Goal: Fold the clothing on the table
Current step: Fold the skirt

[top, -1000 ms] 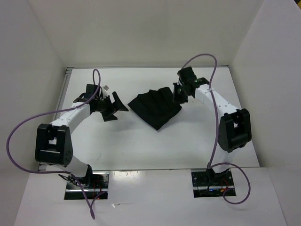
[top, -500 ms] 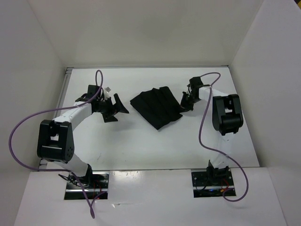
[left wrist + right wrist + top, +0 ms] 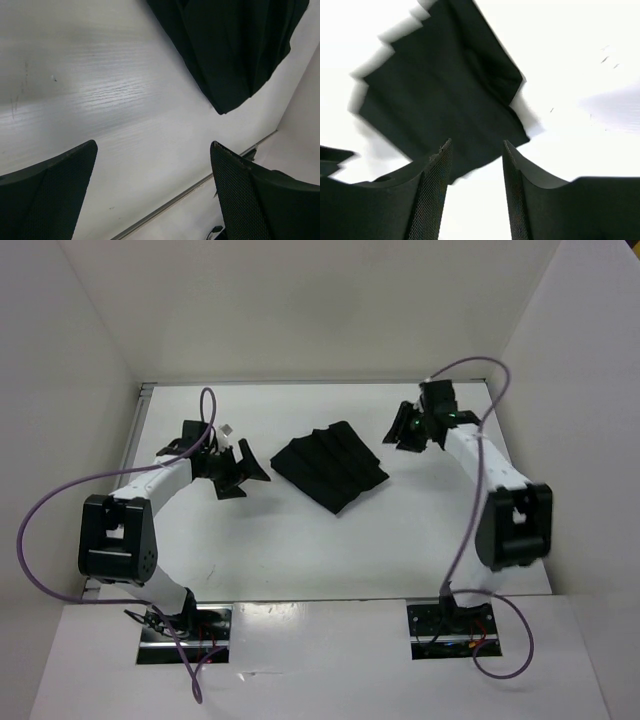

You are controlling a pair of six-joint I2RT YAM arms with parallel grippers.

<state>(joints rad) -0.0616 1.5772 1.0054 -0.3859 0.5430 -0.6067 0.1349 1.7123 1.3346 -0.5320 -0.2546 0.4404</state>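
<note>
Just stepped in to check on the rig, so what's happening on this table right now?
Two robot arms are working on folding a black garment. The clothing lies flat in a compact, creased shape in the middle of the table. The left gripper is open beside it, on the left arm's side, not touching it. The right gripper is on the opposite side, apart from the cloth, jaws apart with nothing between them. Neither arm holds the fabric.

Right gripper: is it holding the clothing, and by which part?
Nothing is held. The right gripper stands open, clear of the clothing, which lies on the table. The left gripper is open and empty too.
</note>
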